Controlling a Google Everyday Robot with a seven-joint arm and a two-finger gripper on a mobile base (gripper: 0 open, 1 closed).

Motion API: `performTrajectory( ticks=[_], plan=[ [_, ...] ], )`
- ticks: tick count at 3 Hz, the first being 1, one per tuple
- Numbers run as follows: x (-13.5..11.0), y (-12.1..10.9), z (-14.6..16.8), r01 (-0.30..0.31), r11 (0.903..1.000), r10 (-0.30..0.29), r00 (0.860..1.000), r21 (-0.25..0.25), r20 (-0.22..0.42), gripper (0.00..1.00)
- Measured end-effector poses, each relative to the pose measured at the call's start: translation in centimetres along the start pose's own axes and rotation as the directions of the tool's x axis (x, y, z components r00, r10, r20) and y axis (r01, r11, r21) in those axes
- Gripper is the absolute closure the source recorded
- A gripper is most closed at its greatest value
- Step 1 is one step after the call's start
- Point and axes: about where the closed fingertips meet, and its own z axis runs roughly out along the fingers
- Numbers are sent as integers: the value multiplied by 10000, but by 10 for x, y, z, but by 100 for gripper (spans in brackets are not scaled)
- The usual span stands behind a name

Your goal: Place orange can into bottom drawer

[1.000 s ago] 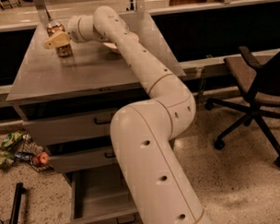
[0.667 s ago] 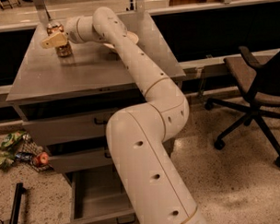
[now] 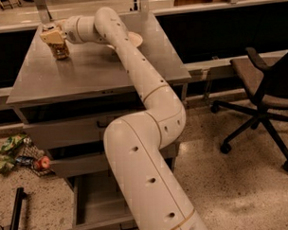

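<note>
Orange can [image 3: 60, 51]. Item of the task, single camera view.

- Position: upright on the grey desk [image 3: 85, 71], near its far left corner and between the tool's fingers. Its base appears to rest on the desk top, so it reads as not yet lifted.
- Tool: held nearly level, set around the can's upper body from the side. Whether it is open or closed, and whether it has hold of the can, cannot be told. Coming from the side suits a narrow standing cylinder, since the sides are left free to be clasped.
- Arm [image 3: 148, 93]: reaches from the lower foreground up and across the desk to the tool. It is stretched long because the can stands at the far edge.
- Cream bowl [image 3: 134, 40]: on the desk, to the right of the tool and well apart, partly hidden behind the arm. Not part of the task.
- Bottom drawer [image 3: 95, 206]: far below the tool and nearer the camera, pulled out, interior showing no contents. Judged ready to receive the can, though the arm's own bulk overhangs its right side.
- Upper drawers [image 3: 64, 131]: between tool and bottom drawer. The lower of the two stands slightly out and may crowd the descent.
- Office chair [image 3: 263, 82]: well to the right.
- Litter [image 3: 15, 152]: on the floor, below and left of the tool.
</note>
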Motion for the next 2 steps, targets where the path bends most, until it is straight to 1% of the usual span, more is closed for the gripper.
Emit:
performTrajectory(
  ticks=[1,2],
  plan=[
    [-16,6,-13,454,9984,-447,9988,-336,210,91],
    [-34,15,-44,1234,9885,-1242,9923,-871,-33,100]
  ],
)
